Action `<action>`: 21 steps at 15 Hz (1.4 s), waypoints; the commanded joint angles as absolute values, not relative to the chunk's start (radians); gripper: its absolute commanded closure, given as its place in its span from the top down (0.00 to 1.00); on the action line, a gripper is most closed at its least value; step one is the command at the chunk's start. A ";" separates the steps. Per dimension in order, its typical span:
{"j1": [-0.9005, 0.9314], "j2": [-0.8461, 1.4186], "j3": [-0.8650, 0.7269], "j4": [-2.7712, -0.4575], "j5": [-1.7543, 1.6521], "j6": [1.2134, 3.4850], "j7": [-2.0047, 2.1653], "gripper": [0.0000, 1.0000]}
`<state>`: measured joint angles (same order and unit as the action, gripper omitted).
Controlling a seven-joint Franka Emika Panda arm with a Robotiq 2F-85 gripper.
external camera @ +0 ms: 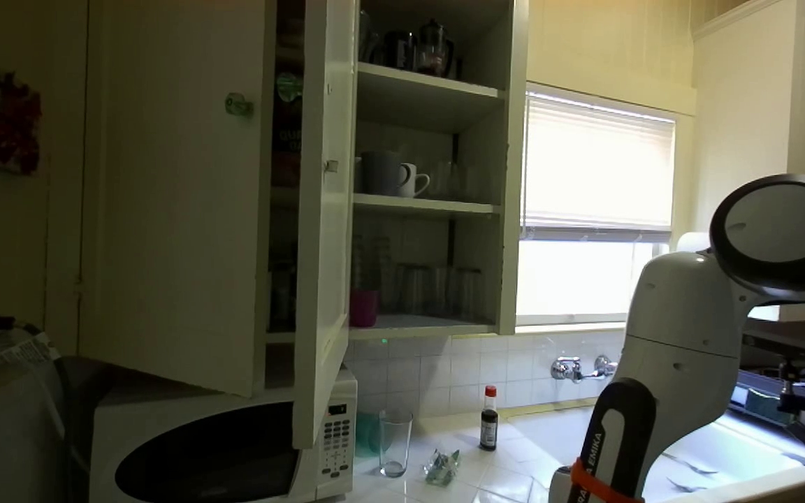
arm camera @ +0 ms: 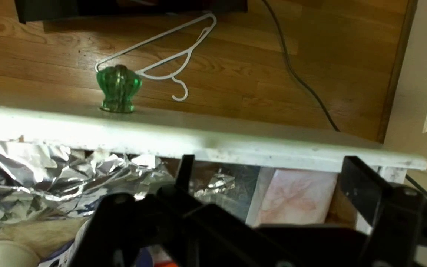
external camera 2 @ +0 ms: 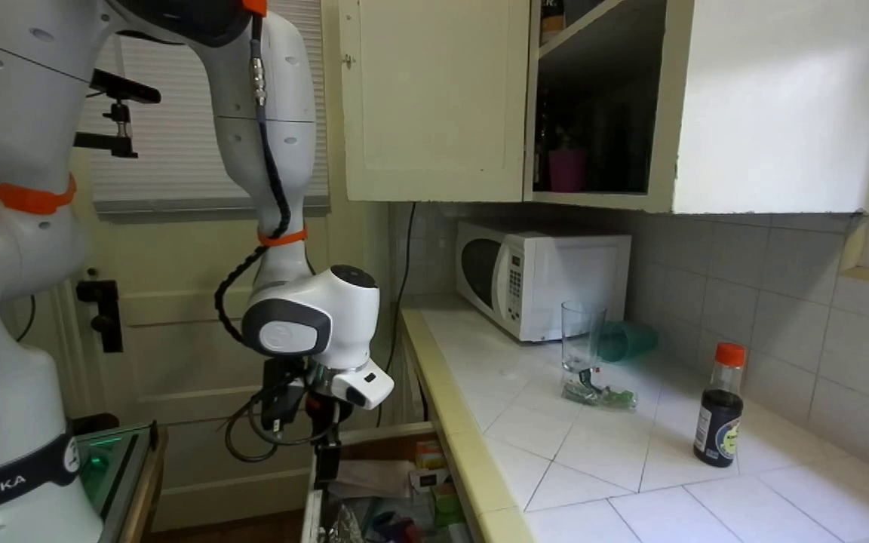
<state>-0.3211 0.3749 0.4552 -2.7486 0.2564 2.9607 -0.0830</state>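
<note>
Drawer (arm camera: 206, 144): pulled out beneath the yellow edge of the bench (external camera 2: 600, 467); off-white painted front, straight and thick, its rim rubbed and chipped along the inner side.
Knob (arm camera: 119, 89): on the drawer's outer face; translucent green, glass-like, fluted, flaring above a pinched neck, brownish at the tip.
End effector (arm camera: 269, 161): released; two black, square-edged fingers (arm camera: 365, 187) stand wide apart above the drawer, by its front rim. Contact with the rim: cannot tell.
Foil (arm camera: 65, 178): silver, crumpled, sharply creased, inside the drawer along the front.
Packet (arm camera: 291, 196): flat, mottled pink and white, in the drawer, seen between the fingers.
Floor (arm camera: 243, 81): brown wood boards, grain showing.
Hanger (arm camera: 164, 61): white, thin, smooth, on the floor beyond the knob.
Bench surface: smooth white tiles, some laid diagonally.
Tumbler (external camera 2: 580, 332): tall, clear, upright on the bench.
Cup (external camera 2: 629, 341): teal, translucent, on its side just beside the tumbler.
Bottle (external camera 2: 720, 422): dark contents, red cap, upright.
</note>
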 commanded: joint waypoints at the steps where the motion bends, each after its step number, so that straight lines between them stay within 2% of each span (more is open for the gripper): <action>1: -0.280 0.358 0.410 -2.745 0.263 2.816 -0.104 1.00; 5: -0.216 0.340 0.341 -2.740 0.254 2.682 -0.134 1.00; 15: -0.009 0.363 0.109 -2.742 0.190 2.572 0.066 1.00; 21: 0.071 0.385 -0.071 -2.745 -0.014 2.621 0.188 1.00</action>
<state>0.0306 0.3678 0.0071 -2.7465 0.0784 2.5903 0.1272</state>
